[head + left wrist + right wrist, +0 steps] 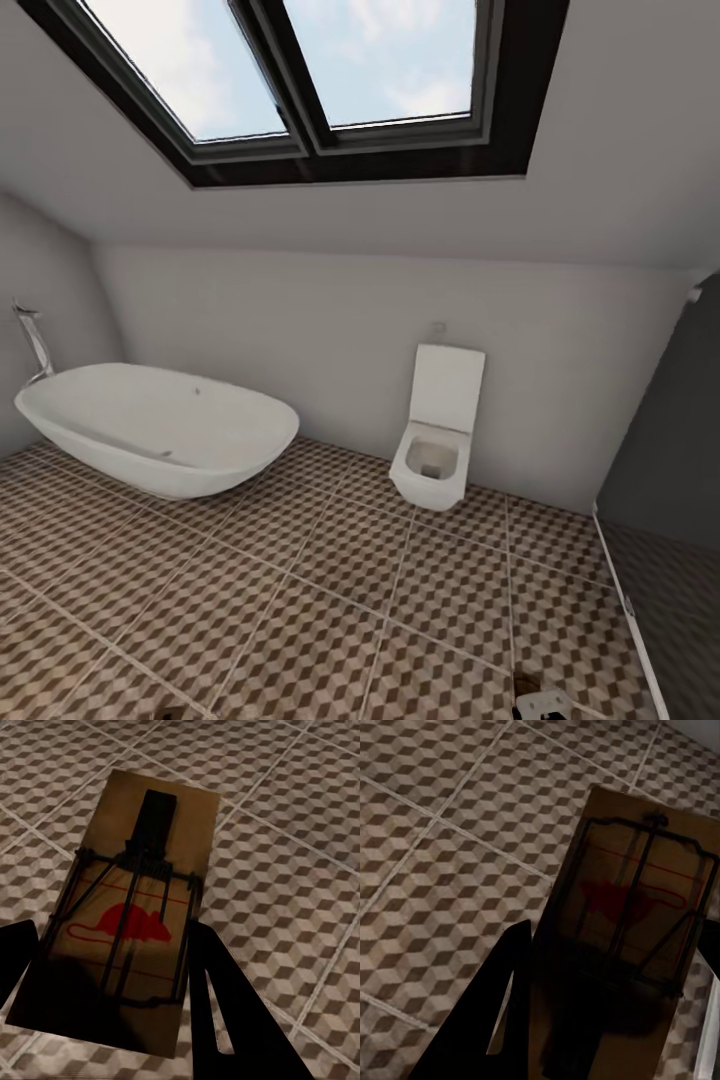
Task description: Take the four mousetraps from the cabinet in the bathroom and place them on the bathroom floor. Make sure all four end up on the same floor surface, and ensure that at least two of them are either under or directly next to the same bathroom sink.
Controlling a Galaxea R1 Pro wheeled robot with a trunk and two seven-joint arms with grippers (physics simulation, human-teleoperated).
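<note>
Bathroom floor [330, 620]: square tiles, brown, beige and white cube pattern, pale grout lines; seen in the head view and under both wrist cameras.

Bathtub [160, 428]: white, oval, freestanding, on the tiles at the left of the head view. Tap [32, 345]: tall, chrome, just behind the tub's far left end.

Toilet [435, 430]: white, lid raised against the back wall, right of the tub and well apart from it.

Skylight [310, 70]: dark frame, two panes, blue sky with cloud, set in the sloped ceiling.

Shower enclosure [665, 500]: dark glass panel, right edge of the head view.

Left gripper [112, 982]: black fingers [225, 1020] closed on either long side of a mousetrap, held above the tiles.

Left mousetrap [131, 911]: tan wooden board, dark wire frame, black trigger plate at the far end, red mouse print at the middle; near end between the fingers.

Right gripper [607, 1020]: one black finger [495, 1020] pressed to the board's side, the opposite finger barely visible at the frame edge; clamped on a mousetrap.

Right mousetrap [637, 907]: brown board in shadow, dark wire bail, faint red print; held above the tiles, not touching them.

Small pale gripper part [540, 703] at the bottom edge of the head view, right side.
</note>
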